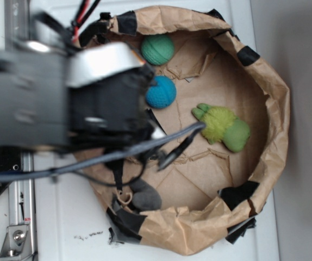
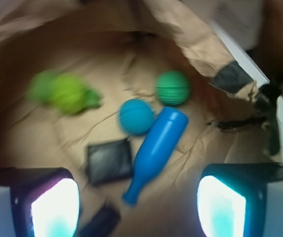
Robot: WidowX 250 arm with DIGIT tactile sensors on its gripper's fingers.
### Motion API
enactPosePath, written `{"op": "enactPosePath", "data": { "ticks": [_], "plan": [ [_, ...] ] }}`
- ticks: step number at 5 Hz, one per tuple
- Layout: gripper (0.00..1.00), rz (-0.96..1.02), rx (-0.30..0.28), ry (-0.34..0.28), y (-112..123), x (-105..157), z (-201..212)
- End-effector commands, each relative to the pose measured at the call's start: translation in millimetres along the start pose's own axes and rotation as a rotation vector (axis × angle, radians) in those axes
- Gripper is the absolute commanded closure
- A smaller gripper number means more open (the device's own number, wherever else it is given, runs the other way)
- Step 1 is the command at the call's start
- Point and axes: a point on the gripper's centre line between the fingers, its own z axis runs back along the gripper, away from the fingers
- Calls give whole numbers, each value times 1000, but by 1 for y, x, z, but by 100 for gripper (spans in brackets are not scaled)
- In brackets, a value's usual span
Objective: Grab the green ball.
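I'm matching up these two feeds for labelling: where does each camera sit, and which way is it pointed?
Exterior: overhead, looking straight down into the brown paper basin; the blurred arm covers the left part.
Wrist: mounted on the gripper, looking forward and down into the basin; two lit fingers frame the bottom corners, spread open.
Shared: green ball, blue ball and lime plush toy; the blue pin shows only in the wrist view.

We see a white tabletop (image 1: 63, 228) in the exterior view, bare along its near edge save for a few dark specks. A metal rail (image 1: 16, 217) runs along its left edge, with a screw near the bottom corner. Past the right edge lies a dull grey surface (image 1: 308, 109). The light is even, throwing soft shadows.
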Motion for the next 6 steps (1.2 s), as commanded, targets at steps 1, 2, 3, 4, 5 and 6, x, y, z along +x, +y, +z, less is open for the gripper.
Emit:
{"op": "enactPosePath", "data": {
  "ticks": [1, 2, 3, 4, 5, 6],
  "plan": [
    [0, 415, 125, 20, 23, 34, -58],
    [0, 475, 171, 33, 30, 40, -69],
    [0, 520, 198, 9, 38, 44, -71],
    [0, 520, 198, -15, 31, 43, -66],
    [0, 485, 209, -57, 26, 45, -55],
    [0, 403, 138, -145, 26, 55, -53]
  ]
}}
